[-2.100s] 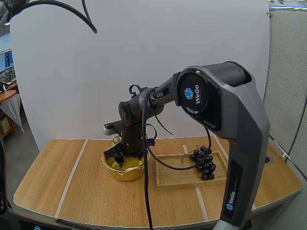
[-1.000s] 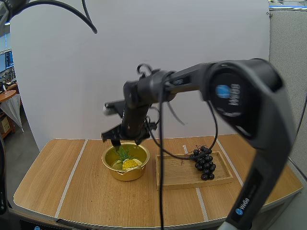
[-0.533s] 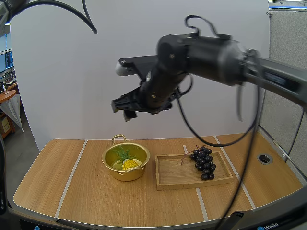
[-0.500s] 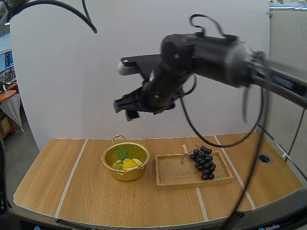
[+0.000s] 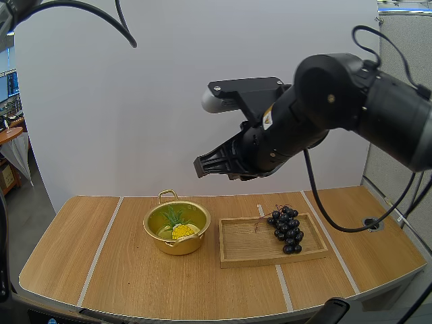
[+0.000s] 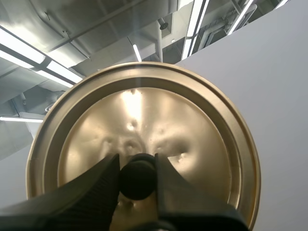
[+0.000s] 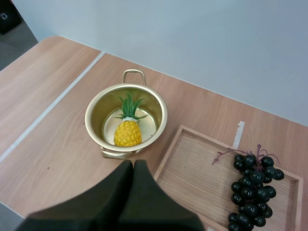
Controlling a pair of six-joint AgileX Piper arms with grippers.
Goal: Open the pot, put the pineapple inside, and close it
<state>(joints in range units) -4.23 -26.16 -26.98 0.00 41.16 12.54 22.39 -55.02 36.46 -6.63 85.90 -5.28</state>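
The pineapple (image 5: 181, 231) lies in the open gold pot (image 5: 177, 246), lower centre-left on the desk (image 5: 128, 270); only the closing looks left. The left claw (image 6: 136, 161) is clamped on the lid (image 6: 192, 125) by its black knob (image 6: 138, 179), apparently for that step. The right claw (image 7: 131, 166), fingers together and empty, hangs high at mid-frame, well clear of the rim. The tray (image 5: 250, 251) of grapes (image 5: 287, 229) lies just right of the pot, so the way down looks open.

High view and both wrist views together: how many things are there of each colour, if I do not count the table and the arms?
Gold: 2, the pot and its lid
Yellow: 1, the pineapple
Dark purple: 1, the bunch of grapes
Wood brown: 1, the tray
Total: 5
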